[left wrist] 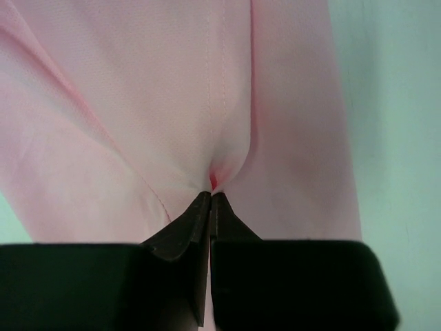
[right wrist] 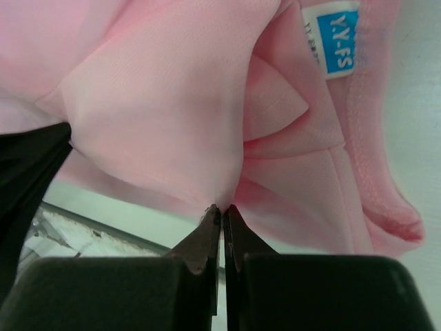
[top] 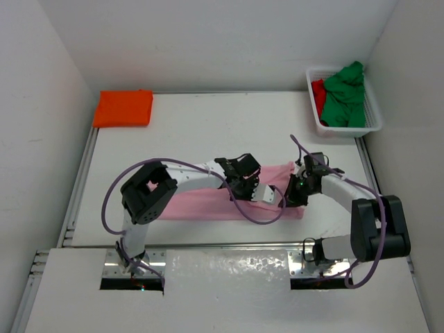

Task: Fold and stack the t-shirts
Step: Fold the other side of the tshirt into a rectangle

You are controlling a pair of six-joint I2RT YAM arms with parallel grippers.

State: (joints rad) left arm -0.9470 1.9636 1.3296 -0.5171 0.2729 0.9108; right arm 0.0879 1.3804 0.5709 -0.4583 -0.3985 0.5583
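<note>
Fold step in hand: light pink soft fabric t-shirt (top: 201, 206) lay as a long band mid-counter (top: 208, 132). Left gripper (left wrist: 211, 195) and right gripper (right wrist: 222, 209) each clamped tight on a pinch of its cloth. Next move likely called for both grippers to open and release the cloth.

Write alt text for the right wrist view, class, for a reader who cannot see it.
The right gripper is shut, pinching a fold of the pink t-shirt. A blue label shows on the fabric at upper right.
</note>
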